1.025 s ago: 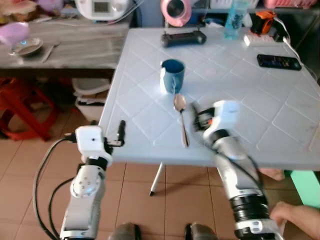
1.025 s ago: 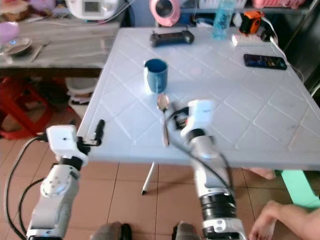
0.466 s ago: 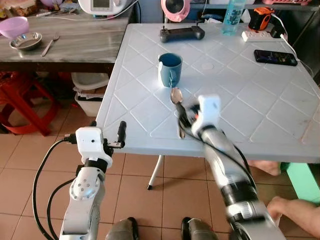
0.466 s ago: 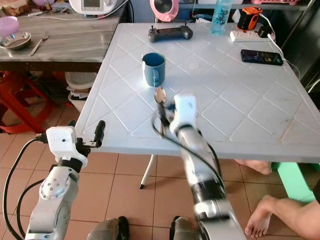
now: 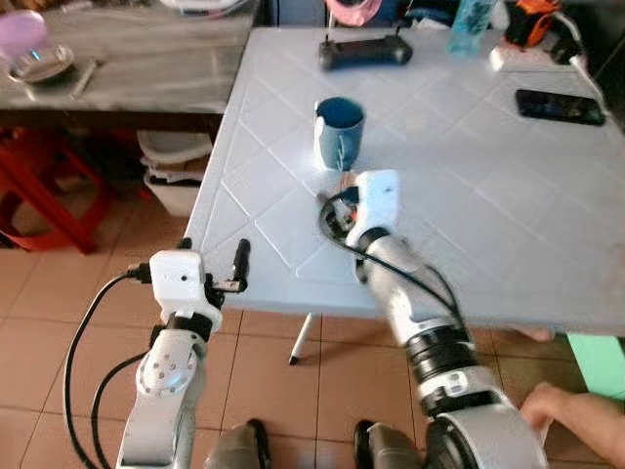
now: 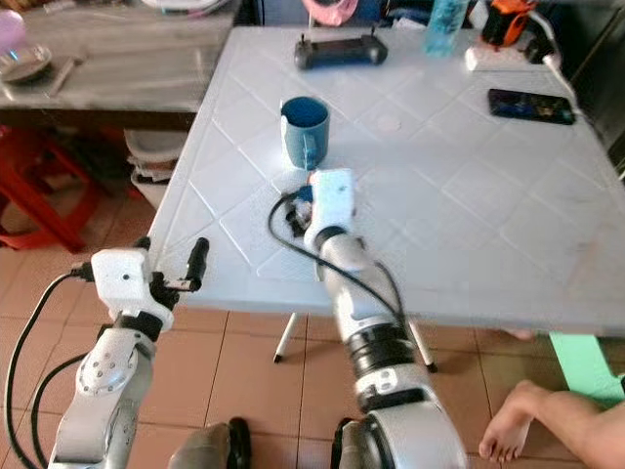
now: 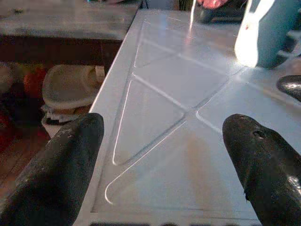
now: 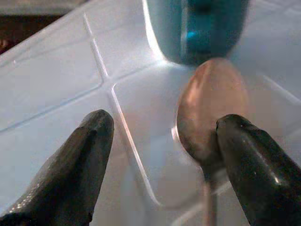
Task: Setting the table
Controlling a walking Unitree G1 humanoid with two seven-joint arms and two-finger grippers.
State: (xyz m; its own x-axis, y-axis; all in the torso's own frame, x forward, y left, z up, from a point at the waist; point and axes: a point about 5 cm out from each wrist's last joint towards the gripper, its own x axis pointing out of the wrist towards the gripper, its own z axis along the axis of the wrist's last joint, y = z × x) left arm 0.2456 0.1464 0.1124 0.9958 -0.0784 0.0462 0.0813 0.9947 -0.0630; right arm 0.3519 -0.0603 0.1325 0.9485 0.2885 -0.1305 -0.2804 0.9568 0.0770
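A blue mug point(image 5: 339, 130) stands on the pale blue table point(image 5: 488, 186), with a metal spoon point(image 8: 211, 106) lying just in front of it, bowl toward the mug. My right gripper point(image 8: 164, 127) hovers low over the table, open, its white wrist point(image 5: 376, 198) covering most of the spoon. The spoon's bowl lies between the fingers point(image 8: 80, 169), close against one of them. My left gripper point(image 7: 162, 129) is open and holds nothing; it is level with the table's near left edge, one finger point(image 5: 240, 260) pointing up.
At the far side of the table lie a black controller point(image 5: 364, 54), a phone point(image 5: 555, 106), a bottle point(image 5: 469, 15) and a power strip point(image 5: 532, 59). A wooden bench point(image 5: 137, 68) with a bowl, a red stool point(image 5: 39, 191) and a bin point(image 5: 176, 161) stand left. A person's bare foot is at lower right.
My right gripper has swung left from beside the spoon's handle to over the spoon, close to the mug. The left arm has stayed put. The camera has shifted slightly.
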